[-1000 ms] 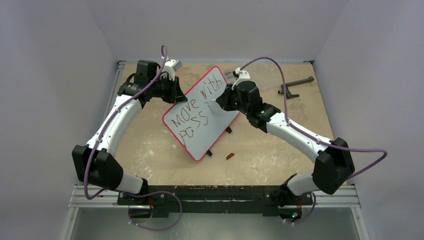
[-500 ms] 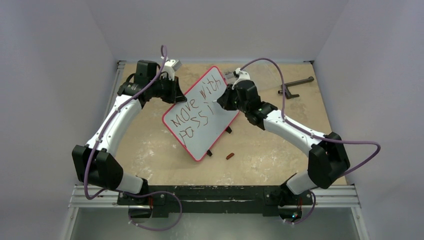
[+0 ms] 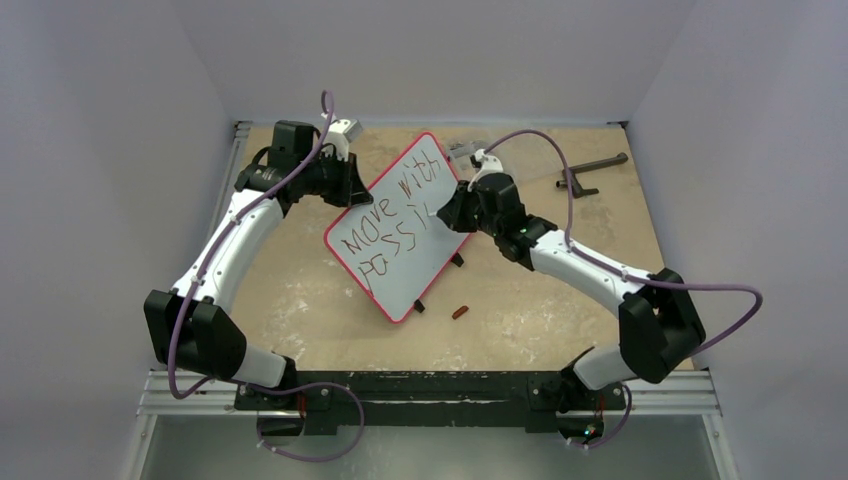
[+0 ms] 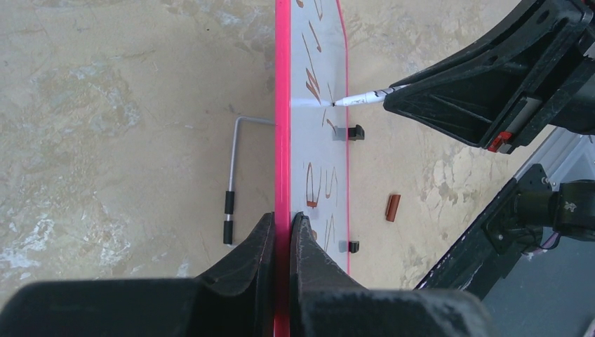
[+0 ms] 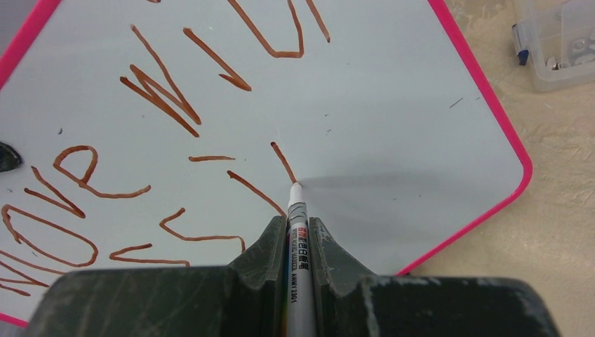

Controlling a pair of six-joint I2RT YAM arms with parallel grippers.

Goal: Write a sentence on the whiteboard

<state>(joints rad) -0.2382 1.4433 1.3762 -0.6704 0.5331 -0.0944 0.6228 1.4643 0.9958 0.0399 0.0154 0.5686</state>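
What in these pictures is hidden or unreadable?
- Left wrist view: the sentence is seen nearly edge-on along the whiteboard, unreadable.
- Right wrist view: the picture's edges cut off the sentence and the box.
- Top view: the marker is hidden but for its small tip at the right gripper.

Top cam: high at near edge, looks down on whole table (image 3: 560,290). Left wrist: close, edge-on along whiteboard (image 4: 312,151). Right wrist: close, facing its front. All share whiteboard; wrists share marker (image 5: 297,217).
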